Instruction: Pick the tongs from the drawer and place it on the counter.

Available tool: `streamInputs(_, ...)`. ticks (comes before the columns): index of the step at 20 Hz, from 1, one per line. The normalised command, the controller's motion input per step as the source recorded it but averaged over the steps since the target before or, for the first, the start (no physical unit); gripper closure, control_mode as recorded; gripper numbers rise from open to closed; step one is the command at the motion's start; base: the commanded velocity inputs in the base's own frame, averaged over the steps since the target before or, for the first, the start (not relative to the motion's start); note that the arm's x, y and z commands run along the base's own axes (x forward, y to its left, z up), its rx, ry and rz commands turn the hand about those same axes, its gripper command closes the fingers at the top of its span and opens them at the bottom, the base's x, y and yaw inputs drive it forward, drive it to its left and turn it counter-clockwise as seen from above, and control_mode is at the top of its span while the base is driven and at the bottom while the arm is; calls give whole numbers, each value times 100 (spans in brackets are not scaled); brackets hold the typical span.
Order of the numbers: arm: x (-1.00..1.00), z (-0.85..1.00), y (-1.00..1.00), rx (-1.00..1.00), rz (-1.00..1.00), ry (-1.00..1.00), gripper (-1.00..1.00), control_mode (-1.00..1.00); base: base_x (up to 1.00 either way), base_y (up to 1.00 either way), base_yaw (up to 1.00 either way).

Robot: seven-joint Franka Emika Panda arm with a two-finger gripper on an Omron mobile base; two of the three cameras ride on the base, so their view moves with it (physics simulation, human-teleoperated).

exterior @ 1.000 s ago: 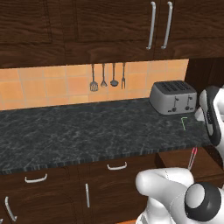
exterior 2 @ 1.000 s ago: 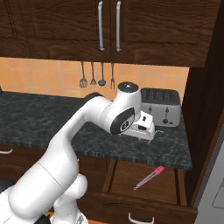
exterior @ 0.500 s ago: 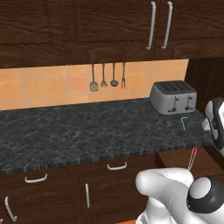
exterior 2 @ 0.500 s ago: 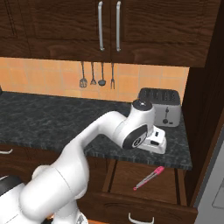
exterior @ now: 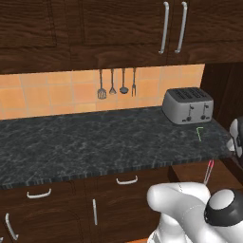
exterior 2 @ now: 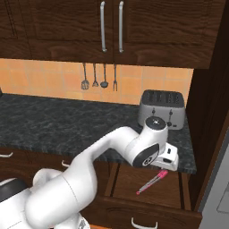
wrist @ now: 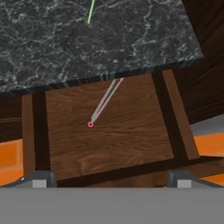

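Note:
The pink tongs lie slanted on the reddish-brown floor of the open drawer, their far end tucked under the counter's edge. From the right base view the tongs rest in the pulled-out drawer below the black marbled counter. My gripper hangs above the drawer's front part, open, with nothing between its fingertips. My white hand hovers just above the tongs, beside the counter's edge. The left base view has the tongs under the counter.
A silver toaster stands at the counter's right end, with a small green L-shaped outline in front of it. Dark utensils hang on the orange tiled wall. A tall dark cabinet side closes off the right.
My hand has swung right and down, from in front of the toaster at counter height to just over the open drawer. The tongs have not moved.

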Motion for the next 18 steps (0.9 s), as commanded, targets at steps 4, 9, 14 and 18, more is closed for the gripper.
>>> streamInputs(4, -18, -50, -3, 0, 0, 13, -100, -100, 0, 0, 0)
streamInputs(9, 1, -52, 18, -9, 3, 24, -100, -100, 0, 0, 0)
streamInputs(14, 2, -66, 3, -1, 9, 31, -100, -100, 0, 0, 0)
streamInputs(18, 0, -71, 0, 0, 8, 13, -100, -100, 0, 0, 0)
